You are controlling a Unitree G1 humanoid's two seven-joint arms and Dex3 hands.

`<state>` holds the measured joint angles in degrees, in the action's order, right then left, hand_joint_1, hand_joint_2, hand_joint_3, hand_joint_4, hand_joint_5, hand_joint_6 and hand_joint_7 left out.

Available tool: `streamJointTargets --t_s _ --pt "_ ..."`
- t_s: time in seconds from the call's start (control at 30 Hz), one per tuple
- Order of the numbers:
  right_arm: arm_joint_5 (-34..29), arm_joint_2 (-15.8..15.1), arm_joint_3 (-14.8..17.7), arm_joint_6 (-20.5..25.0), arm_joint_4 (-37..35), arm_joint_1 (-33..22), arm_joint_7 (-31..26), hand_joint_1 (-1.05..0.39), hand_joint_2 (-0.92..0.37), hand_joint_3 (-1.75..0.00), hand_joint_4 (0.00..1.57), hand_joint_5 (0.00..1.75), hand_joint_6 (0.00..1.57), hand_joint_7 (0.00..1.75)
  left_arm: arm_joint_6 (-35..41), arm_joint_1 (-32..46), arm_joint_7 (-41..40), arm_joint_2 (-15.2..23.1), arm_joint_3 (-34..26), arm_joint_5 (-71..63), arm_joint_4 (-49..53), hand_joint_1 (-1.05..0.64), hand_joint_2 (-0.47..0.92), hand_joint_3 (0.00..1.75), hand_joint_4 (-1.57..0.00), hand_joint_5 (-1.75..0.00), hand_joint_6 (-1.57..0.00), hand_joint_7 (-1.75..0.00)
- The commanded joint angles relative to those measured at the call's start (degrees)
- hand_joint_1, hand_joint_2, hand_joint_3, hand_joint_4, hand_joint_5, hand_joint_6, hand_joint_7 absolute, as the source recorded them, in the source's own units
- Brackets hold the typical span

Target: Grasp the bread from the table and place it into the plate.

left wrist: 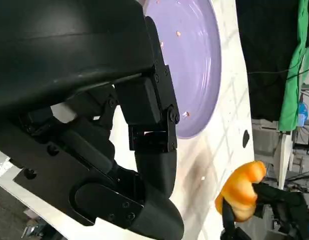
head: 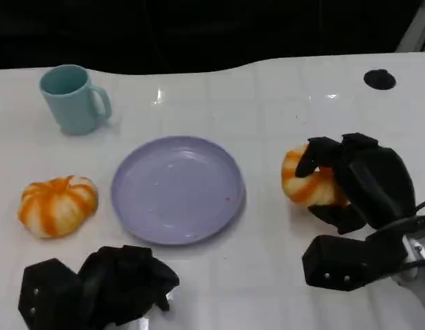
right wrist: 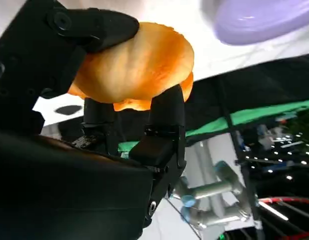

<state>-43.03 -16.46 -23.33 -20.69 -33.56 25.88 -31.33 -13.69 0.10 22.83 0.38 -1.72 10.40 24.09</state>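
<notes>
An orange-and-white bread roll (head: 303,182) sits right of the purple plate (head: 177,189), and my right hand (head: 360,182) grips it, fingers wrapped over its top and far side. The right wrist view shows the same bread (right wrist: 137,67) pinched between black fingers (right wrist: 167,115), with the plate's rim (right wrist: 259,20) beyond it. A second bread roll (head: 58,205) lies on the table left of the plate. My left hand (head: 109,285) rests near the front edge below the plate, fingers curled in with nothing in them. In the left wrist view, the plate (left wrist: 194,60) and the held bread (left wrist: 242,192) show past my left hand (left wrist: 144,150).
A light blue mug (head: 73,98) stands at the back left. A small black disc (head: 379,79) lies at the back right. The white table (head: 267,96) ends at a dark edge behind.
</notes>
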Motion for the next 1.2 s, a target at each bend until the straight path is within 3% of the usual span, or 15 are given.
streamJointTargets --t_s 0.03,0.23,0.5,0.83,1.0,1.2 --pt "0.8 0.8 -0.1 -1.3 1.8 0.2 1.3 -0.02 -0.24 -1.36 0.99 1.75 0.90 1.50 0.4 0.1 -0.3 1.0 -0.3 -0.3 0.9 -1.05 0.66 0.24 -0.89 -1.53 -1.46 -0.51" --pt "0.6 3.8 -1.3 -3.5 -0.1 2.4 1.4 -0.03 -0.19 -1.45 1.00 1.75 0.88 1.57 -0.2 -0.6 -0.1 1.0 -0.4 -0.3 2.3 -1.05 0.65 0.24 -0.89 -1.53 -1.46 -0.51" --pt "0.6 9.5 -3.1 -5.5 -2.7 5.1 1.4 -0.02 -0.22 -1.41 1.00 1.75 0.89 1.58 -0.6 -0.4 -0.3 1.1 0.1 -0.9 2.4 -1.05 0.65 0.25 -0.90 -1.52 -1.47 -0.51" --pt "-0.5 16.0 -4.8 -6.6 -13.7 12.3 -3.5 -0.04 -0.23 -1.47 0.99 1.75 0.81 1.69 -0.5 0.0 0.1 0.9 0.5 -0.4 2.1 -1.05 0.64 0.24 -0.91 -1.51 -1.47 -0.51" --pt "-0.3 19.3 -5.3 -6.2 -21.8 16.5 -5.2 -0.05 -0.26 -1.36 0.95 1.75 0.81 1.64 -0.4 0.1 -0.1 1.0 0.5 -0.5 1.9 -1.05 0.64 0.25 -0.92 -1.51 -1.47 -0.51" --pt "0.5 22.2 -5.4 -6.8 -29.2 20.5 -6.1 -0.09 -0.40 -1.20 0.88 1.75 0.80 1.57 -1.1 0.2 -0.4 0.8 0.8 -0.8 2.2 -1.05 0.65 0.25 -0.92 -1.51 -1.47 -0.51"
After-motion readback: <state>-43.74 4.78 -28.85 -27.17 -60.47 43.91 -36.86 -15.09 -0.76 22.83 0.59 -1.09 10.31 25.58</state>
